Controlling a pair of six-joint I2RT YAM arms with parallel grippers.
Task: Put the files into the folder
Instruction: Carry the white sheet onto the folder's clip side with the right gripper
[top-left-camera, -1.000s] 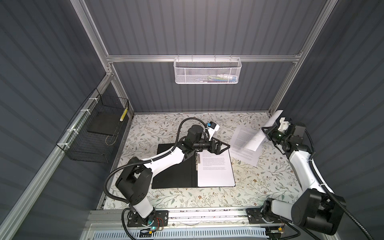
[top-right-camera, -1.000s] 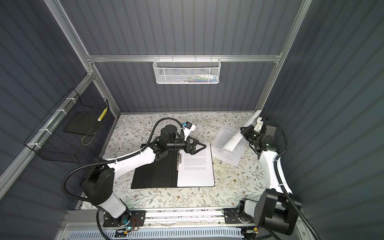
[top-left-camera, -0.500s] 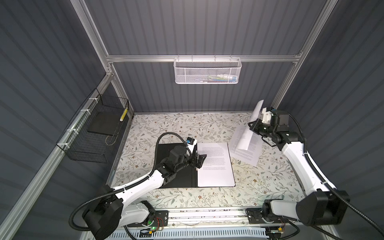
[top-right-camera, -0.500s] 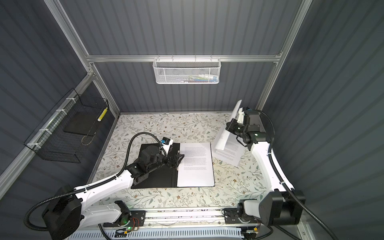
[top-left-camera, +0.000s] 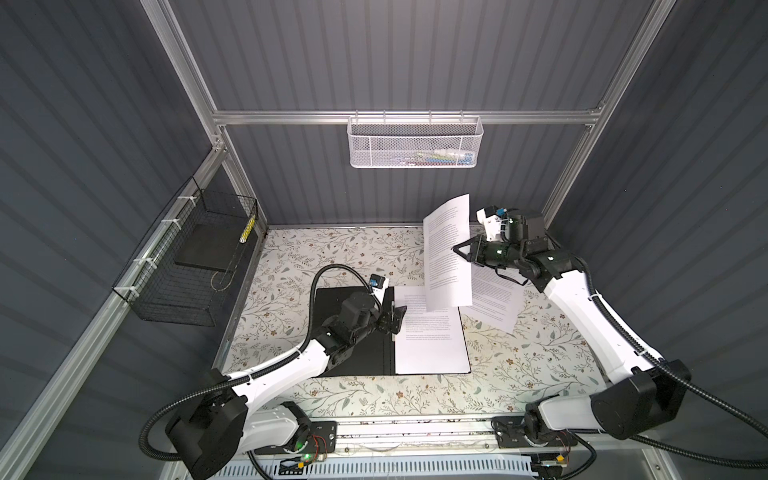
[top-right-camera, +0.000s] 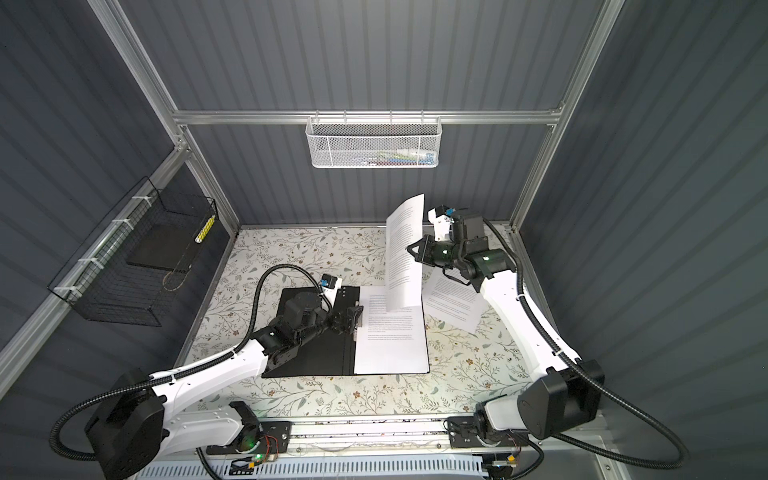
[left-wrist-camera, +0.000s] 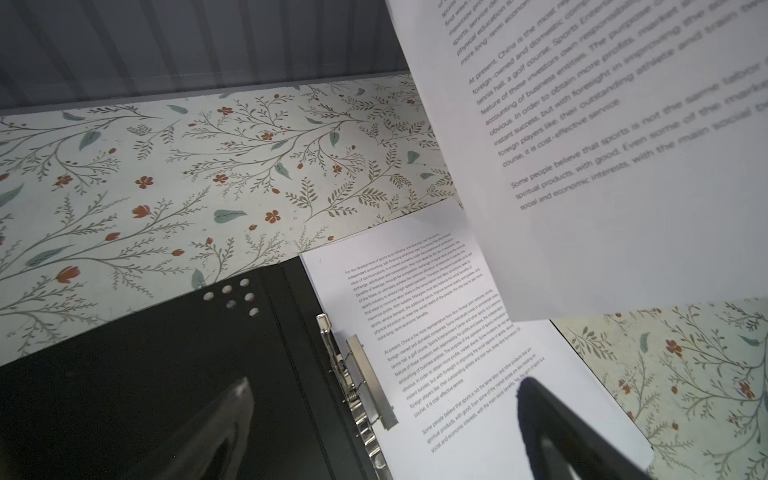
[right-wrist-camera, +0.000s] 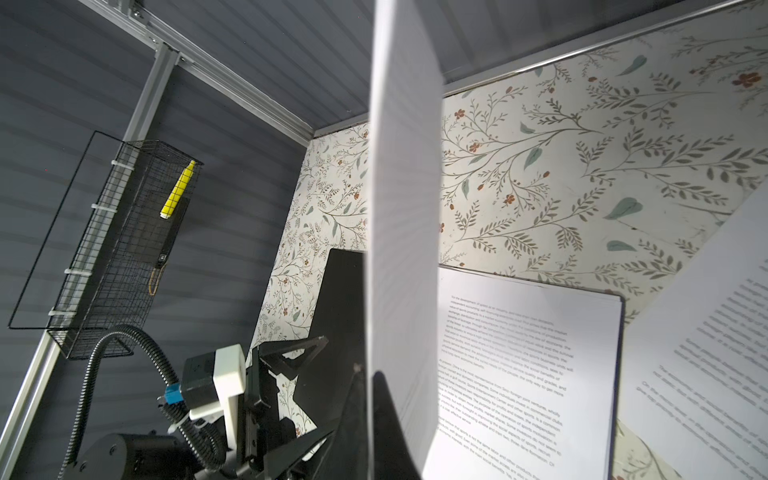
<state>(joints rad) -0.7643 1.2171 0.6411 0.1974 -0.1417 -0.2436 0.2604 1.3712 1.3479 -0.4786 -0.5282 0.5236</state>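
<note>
The folder (top-left-camera: 365, 361) (top-right-camera: 311, 357) lies open on the table, black inside up. One file (top-left-camera: 432, 349) (top-right-camera: 390, 345) rests flat on its right half, with an edge against the metal spine clip (left-wrist-camera: 365, 382). My left gripper (top-left-camera: 395, 318) (top-right-camera: 356, 318) (left-wrist-camera: 382, 415) hovers open over that clip, empty. My right gripper (top-left-camera: 463, 251) (top-right-camera: 415, 251) (right-wrist-camera: 372, 399) is shut on a second file (top-left-camera: 446, 257) (top-right-camera: 403, 257) (right-wrist-camera: 403, 208). This file hangs upright in the air above the folder's far right corner. A third file (top-left-camera: 494, 303) (top-right-camera: 453, 303) lies on the table right of the folder.
A black wire basket (top-left-camera: 195, 257) on the left wall holds a dark slab and a yellow marker (right-wrist-camera: 178, 191). A white mesh basket (top-left-camera: 415, 141) hangs on the back wall. The floral table (top-left-camera: 332, 253) is walled on three sides.
My right gripper has lifted its sheet and carried it left, over the folder's corner. My left arm has drawn back toward the near left, its open gripper now over the spine.
</note>
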